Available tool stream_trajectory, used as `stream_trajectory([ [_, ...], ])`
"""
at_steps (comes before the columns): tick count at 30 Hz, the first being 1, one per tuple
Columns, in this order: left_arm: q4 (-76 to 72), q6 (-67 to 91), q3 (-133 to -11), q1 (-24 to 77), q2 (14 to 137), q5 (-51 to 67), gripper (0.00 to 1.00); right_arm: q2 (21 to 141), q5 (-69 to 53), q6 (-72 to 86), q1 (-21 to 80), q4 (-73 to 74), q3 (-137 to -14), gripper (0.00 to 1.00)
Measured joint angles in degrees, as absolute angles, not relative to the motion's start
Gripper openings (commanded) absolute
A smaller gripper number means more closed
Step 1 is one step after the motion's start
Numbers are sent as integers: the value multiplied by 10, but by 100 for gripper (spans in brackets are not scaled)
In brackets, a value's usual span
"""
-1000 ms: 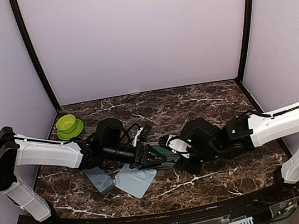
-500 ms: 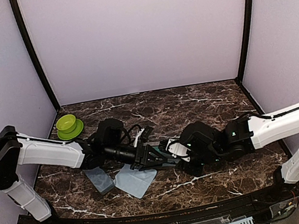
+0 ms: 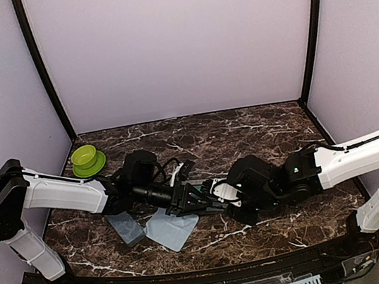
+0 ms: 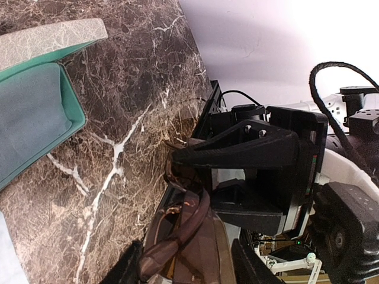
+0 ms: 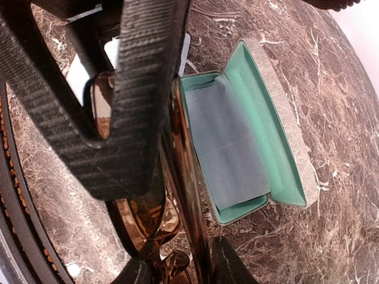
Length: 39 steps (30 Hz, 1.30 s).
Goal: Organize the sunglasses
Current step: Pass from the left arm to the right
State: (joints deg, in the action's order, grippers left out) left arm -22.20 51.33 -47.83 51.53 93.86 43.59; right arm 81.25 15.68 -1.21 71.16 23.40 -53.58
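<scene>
Sunglasses point(image 4: 183, 236) hang clear of the marble table point(image 3: 245, 133), folded and caught between the two grippers where they meet near the middle of the table. The left arm reaches in from its base with the forearm low and close to level, wrist turned so the left gripper point(image 4: 188, 269) points across at the other arm. The right arm mirrors it, stretched low from the far side with the right gripper point(image 5: 180, 269) aimed back at the left one, so the two sets of fingers overlap. The left gripper's jaws stand at a middling width with the sunglasses clamped between them. The right gripper's jaws straddle the same frame from the opposite end, drawn fairly narrow, but I cannot tell whether their pads press on it. The sunglasses' long axis runs along the line from one gripper to the other, in line with both pairs of fingers, and the brown-tinted lenses stand on edge. Below the grippers and a little to one side of the fingers lies an open case point(image 5: 278, 136), teal lining up, with a grey-blue cloth point(image 5: 228, 148) in it, its length roughly parallel to the sunglasses.
</scene>
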Motion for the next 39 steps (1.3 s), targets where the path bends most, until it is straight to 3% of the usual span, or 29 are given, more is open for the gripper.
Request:
stream_trajectory([
  [10,-222,514,-478,515,939,435,70,812,154,-4,712,232,-536,29],
  [30,-204,456,-458,507,917,395,85,774,92,23,704,216,-493,27],
  [39,-225,223,-337,506,691,260,84,729,-23,42,658,200,-467,27],
])
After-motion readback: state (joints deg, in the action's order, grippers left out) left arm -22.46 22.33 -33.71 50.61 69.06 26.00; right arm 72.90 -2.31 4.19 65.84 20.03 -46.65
